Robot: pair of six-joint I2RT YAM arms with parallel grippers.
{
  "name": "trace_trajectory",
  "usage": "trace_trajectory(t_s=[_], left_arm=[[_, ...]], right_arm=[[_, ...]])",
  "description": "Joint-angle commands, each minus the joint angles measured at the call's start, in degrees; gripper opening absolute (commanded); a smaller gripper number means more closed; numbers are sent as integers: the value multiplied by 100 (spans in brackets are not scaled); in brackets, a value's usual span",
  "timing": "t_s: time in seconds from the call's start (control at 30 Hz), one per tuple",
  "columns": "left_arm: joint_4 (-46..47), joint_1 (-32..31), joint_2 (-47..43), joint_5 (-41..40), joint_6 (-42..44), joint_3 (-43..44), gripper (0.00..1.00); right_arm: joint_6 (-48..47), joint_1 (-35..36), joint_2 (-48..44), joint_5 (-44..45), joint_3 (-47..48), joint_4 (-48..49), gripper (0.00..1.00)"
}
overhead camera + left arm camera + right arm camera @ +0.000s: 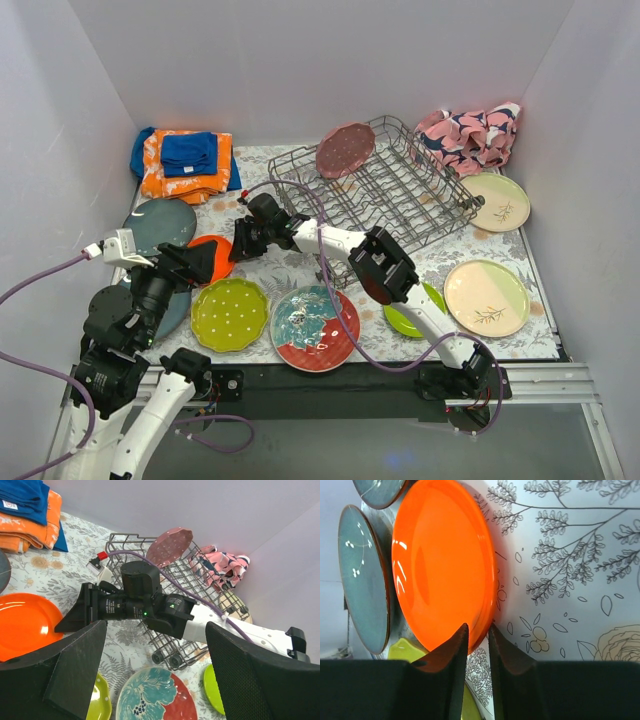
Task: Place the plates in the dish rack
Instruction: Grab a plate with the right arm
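My right gripper (240, 246) reaches left across the table, and its jaws (477, 626) are closed on the near rim of the orange plate (440, 565), one finger over it and one under. The orange plate (218, 262) lies left of the grey wire dish rack (400, 190). A pink dotted plate (345, 150) stands in the rack's far corner. My left gripper (185, 265) is wide open and empty (155, 680), hovering above the orange plate (25, 625), and looks toward the right arm and the rack (200, 580).
On the mat lie slate-blue plates (160, 225), a yellow-green dotted plate (230, 313), a red-teal floral plate (315, 327), a lime plate (405, 320) and two cream plates (497, 202) (487, 297). Folded orange-blue cloths (185, 163) lie back left, a pink cloth (470, 135) back right.
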Motion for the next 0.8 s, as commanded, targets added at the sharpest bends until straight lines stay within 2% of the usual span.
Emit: trace_trajectory(t_s=[0.0,0.23,0.33,0.53,0.77], left_arm=[[111,26,77,176,-246,-88,79],[278,26,279,413,-580,-105,80],[348,26,323,466,-695,-131,80],[410,26,288,440,-748,-140,80],[436,17,288,598,-844,-88,80]], right_arm=[[262,-77,276,158,198,-39,27],[245,-262,180,53,338,-21,8],[210,-367,-4,17,391,-39,4],[-97,-508,-461,70,707,-118,1],[-361,-552,-1076,-465,647,-144,1]])
